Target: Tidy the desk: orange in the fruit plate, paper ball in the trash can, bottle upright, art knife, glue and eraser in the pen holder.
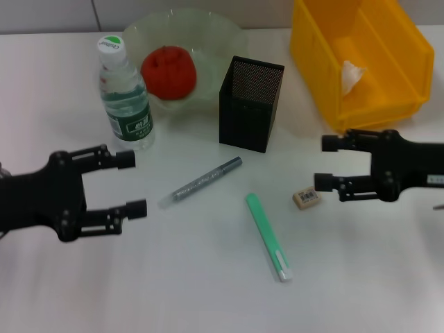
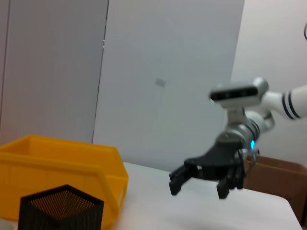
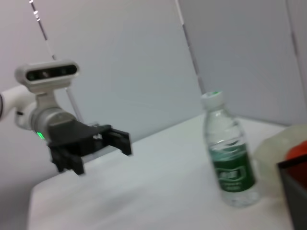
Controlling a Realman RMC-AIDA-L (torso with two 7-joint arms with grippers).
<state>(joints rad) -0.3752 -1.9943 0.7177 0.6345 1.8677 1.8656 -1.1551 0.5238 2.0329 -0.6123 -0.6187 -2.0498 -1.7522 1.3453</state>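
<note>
White surface [image 1: 208, 291] under a pale wall, already half tidied: orange [image 1: 168, 71] in the green plate [image 1: 229, 35], paper ball [image 1: 352, 76] in the yellow bin [image 1: 388, 104], bottle [image 1: 125, 97] upright beside the plate. Still loose near the middle: grey-barrelled knife [image 1: 201, 182], green glue stick [image 1: 268, 236] and eraser [image 1: 306, 198], all short of the black mesh holder [image 1: 251, 104].

Right gripper [image 1: 327, 164] hovering just beside the eraser, fingers spread wide, empty. Left gripper [image 1: 132, 184] hovering near the knife, fingers likewise parted, empty.

Likely trouble: small flat eraser skidding away or squirting out under a poor pinch; a thin pen-shaped piece rolling when nudged; a long item catching the holder's rim and tipping it; the left arm brushing the bottle and toppling it; both arms crowding the holder at once.
</note>
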